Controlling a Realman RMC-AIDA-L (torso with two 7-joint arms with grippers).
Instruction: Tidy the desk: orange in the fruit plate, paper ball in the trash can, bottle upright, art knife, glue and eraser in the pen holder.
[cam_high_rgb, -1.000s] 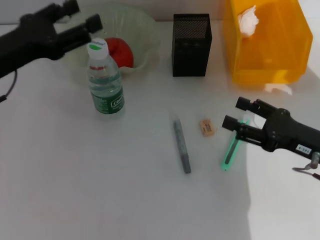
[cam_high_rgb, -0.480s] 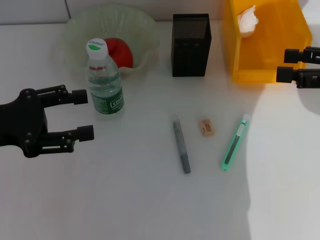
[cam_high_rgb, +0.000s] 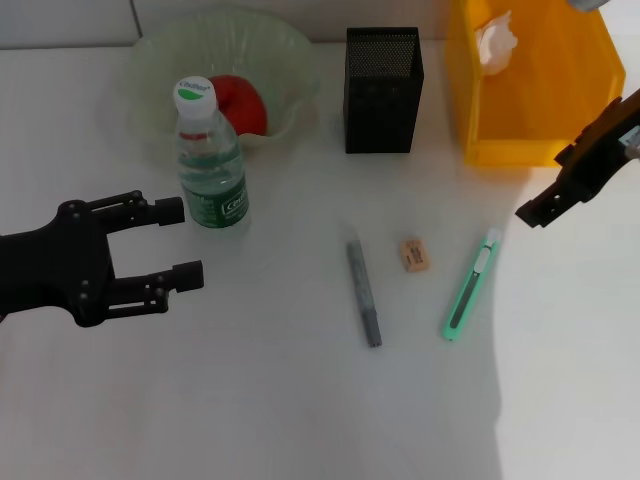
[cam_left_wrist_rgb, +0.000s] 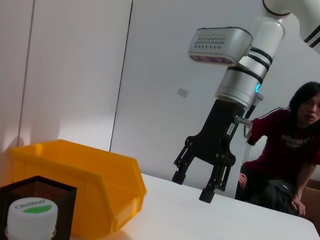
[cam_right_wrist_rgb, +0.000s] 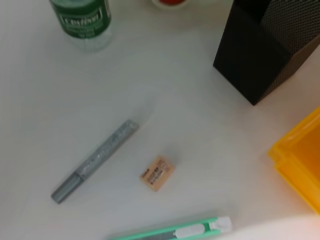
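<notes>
One white desk (cam_high_rgb: 250, 400) before a pale wall (cam_left_wrist_rgb: 150, 75), I see my left gripper (cam_high_rgb: 178, 243) spread open and empty beside the upright bottle (cam_high_rgb: 211, 160), my right gripper (cam_left_wrist_rgb: 192, 187) parted, holding nothing, above the art knife (cam_high_rgb: 468, 287), near the trash can (cam_high_rgb: 540, 80).

A white desk (cam_high_rgb: 250, 420) stands before pale panelled walls (cam_left_wrist_rgb: 75, 75), where a seated person (cam_left_wrist_rgb: 287, 160) watches.
</notes>
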